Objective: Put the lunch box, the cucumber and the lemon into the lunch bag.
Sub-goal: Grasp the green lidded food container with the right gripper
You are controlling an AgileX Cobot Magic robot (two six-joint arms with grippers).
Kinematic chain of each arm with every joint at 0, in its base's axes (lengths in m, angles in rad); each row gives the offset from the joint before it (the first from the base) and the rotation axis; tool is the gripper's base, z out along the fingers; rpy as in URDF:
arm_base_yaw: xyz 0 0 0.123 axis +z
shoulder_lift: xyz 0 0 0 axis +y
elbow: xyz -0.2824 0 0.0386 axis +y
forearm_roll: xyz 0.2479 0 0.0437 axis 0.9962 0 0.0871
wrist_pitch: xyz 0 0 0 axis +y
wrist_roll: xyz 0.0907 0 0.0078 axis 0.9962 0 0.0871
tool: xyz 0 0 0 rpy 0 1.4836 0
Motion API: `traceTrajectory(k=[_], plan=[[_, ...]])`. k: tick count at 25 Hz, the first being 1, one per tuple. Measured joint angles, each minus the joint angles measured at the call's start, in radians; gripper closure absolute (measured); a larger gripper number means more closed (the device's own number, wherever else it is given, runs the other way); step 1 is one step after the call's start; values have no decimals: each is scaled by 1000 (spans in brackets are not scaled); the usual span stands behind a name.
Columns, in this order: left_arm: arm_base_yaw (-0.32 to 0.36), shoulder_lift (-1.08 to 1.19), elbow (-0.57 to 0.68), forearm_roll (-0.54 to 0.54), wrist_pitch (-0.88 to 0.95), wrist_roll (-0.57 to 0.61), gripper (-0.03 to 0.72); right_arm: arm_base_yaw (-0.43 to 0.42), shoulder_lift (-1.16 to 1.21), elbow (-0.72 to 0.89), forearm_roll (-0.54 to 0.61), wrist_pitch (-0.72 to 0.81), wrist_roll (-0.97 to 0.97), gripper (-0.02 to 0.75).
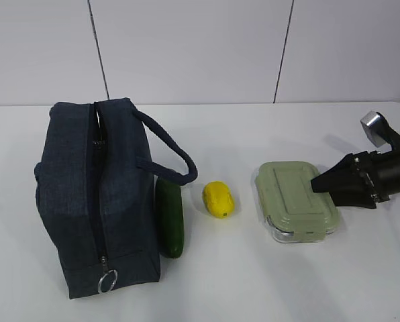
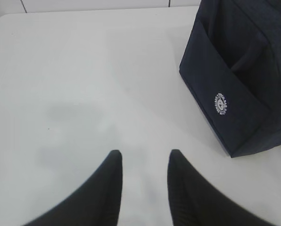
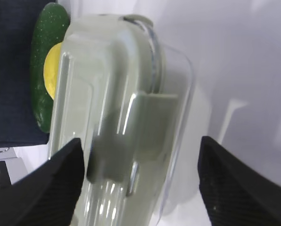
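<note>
Taking the lunch bag [image 1: 96, 201] as the landmark, its zipper [image 1: 94, 194] appears shut along the top, the metal ring pull [image 1: 108, 280] hanging at the near end, so nothing is inside it yet. Just beside the bag's right flank lies the cucumber [image 1: 170, 217], apparently touching the fabric; the lemon [image 1: 218, 199] sits a little further right of it, apart from both neighbours. Furthest from the bag on that side rests the lunch box [image 1: 296, 200], flat on the worktop [image 1: 254, 282] with its lid on. The right tool [image 1: 324, 184] reaches over the box's far-right edge with its jaws spread wide on either side of it, not yet closed on it, so the step in hand looks like the first pickup. The left tool [image 2: 144, 162] hovers over bare worktop on the bag's other side, partly open and holding nothing. The next move probably calls for closing squarely on the box's sides, and the zipper will need opening before anything goes in.
</note>
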Motion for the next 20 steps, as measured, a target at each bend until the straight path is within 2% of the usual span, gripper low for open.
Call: traceTrajectory(k=[20], plan=[[0,0,0,0,0,0,454,2,8,-10,15,0,68,192]])
